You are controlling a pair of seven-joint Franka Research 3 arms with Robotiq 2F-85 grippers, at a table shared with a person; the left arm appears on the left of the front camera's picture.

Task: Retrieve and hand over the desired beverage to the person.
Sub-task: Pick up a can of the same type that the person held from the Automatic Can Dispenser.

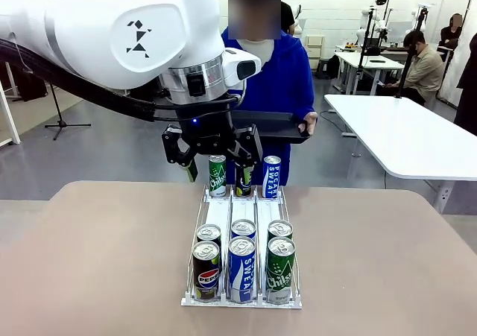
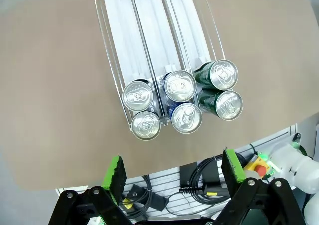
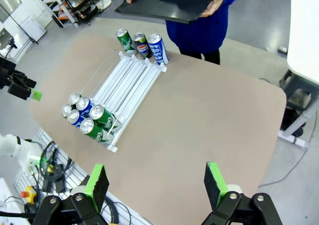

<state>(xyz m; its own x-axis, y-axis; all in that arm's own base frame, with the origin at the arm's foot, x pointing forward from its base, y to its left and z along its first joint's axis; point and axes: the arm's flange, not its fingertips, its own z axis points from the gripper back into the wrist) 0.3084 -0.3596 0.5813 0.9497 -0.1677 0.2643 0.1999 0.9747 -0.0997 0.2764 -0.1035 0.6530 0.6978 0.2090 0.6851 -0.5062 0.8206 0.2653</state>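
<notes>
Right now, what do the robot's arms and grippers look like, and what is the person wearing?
The left arm is a rounded white shell with a black geometric logo, a silver wrist ring and a black cable. The left gripper and right gripper are black linkages with green pads. The person wears a blue hooded sweatshirt over white.

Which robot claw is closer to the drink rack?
Left. The left gripper hangs open over the drink rack, looking down on it. The right gripper, also open, is high up off to one side, far from the rack.
</notes>
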